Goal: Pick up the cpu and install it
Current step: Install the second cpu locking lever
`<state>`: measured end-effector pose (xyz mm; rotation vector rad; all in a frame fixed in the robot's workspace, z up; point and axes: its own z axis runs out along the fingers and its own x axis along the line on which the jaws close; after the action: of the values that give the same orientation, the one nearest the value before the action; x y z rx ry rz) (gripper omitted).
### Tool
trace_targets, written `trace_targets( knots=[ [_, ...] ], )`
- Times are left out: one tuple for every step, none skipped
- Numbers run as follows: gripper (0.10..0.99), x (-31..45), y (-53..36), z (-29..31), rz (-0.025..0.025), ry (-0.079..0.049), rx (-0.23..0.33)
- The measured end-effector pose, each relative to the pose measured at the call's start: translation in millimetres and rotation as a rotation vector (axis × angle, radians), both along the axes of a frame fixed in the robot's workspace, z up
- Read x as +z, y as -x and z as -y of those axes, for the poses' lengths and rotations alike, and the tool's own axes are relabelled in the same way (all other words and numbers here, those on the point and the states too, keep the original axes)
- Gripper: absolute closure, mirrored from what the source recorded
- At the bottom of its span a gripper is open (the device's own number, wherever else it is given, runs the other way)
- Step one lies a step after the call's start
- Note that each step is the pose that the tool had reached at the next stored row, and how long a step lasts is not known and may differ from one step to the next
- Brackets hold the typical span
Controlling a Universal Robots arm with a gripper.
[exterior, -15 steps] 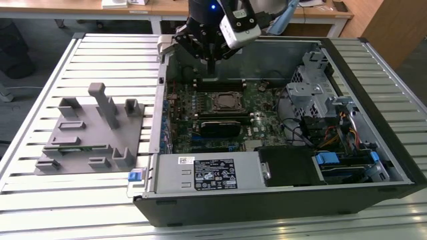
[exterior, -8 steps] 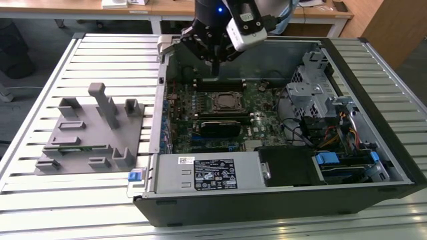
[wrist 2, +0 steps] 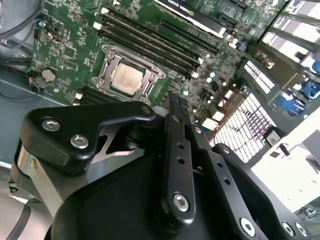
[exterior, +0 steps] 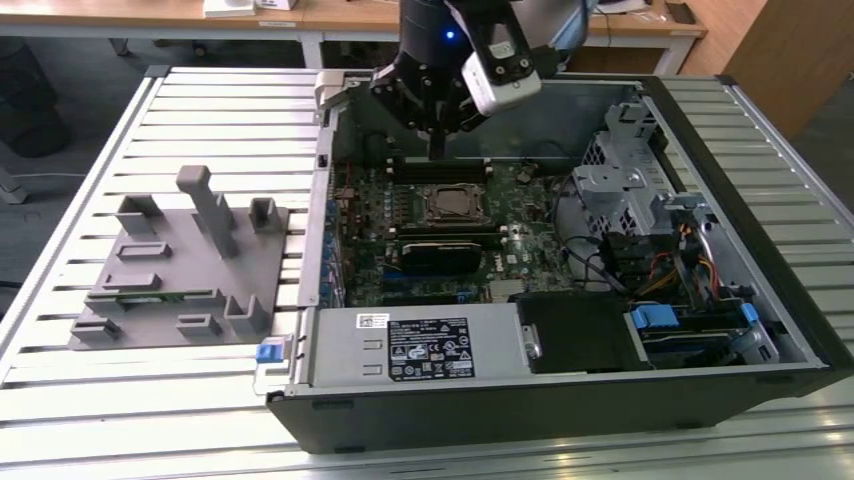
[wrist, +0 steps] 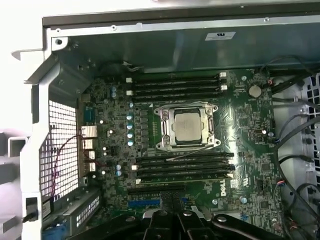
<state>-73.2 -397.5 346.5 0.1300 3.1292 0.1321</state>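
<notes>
The cpu (wrist: 189, 125), a small flat square chip with a shiny silver-white metal top and a thin darker rim, lies flat and face up inside the silver metal socket frame (wrist: 165, 129) at the middle of the green motherboard (wrist: 240, 150); in the second wrist view the chip (wrist 2: 126, 79) sits the same way, and in the exterior view it shows as a pale square (exterior: 450, 205) in the board's centre. Being square, it has no clear long axis; its edges run parallel with the frame around it and with the black memory slots (wrist: 175, 85) that lie in rows on two opposite sides of the socket. The board is mounted in the open black and grey computer case (exterior: 561, 400), which lies on its side on a slatted metal table (exterior: 200, 110). The black gripper (exterior: 437, 150) hangs above the board, well clear of the chip and holding nothing; its fingers (wrist 2: 178, 107) are pressed together into one narrow tip, seen also in the first wrist view (wrist: 168, 202). On the exterior view's left, beside the case, a grey plastic fixture (exterior: 180, 270) with upright posts rests on the table.
</notes>
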Motion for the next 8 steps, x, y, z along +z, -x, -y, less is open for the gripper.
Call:
trace_targets(
  knots=[
    [0.98, -1.8, 0.0, 0.0, 0.0, 0.0, 0.0],
    [0.98, -3.6, -0.1, -0.1, -0.0003, 0.0, 0.0],
    [0.98, -5.5, -0.5, -0.2, -0.0008, 0.0, 0.0],
    [0.98, -7.3, -1.2, -0.7, -0.002, 0.0, 0.0],
    [0.98, -9.1, -2.4, -1.8, -0.0035, 0.0, 0.0],
    [0.98, -10.9, -3.3, -2.7, -0.005, 0.0, 0.0],
    [0.98, -12.8, -4.5, -4.2, -0.0066, 0.0, 0.0],
    [0.98, -14.6, -5.9, -5.9, -0.0085, 0.0, 0.0]
  ],
)
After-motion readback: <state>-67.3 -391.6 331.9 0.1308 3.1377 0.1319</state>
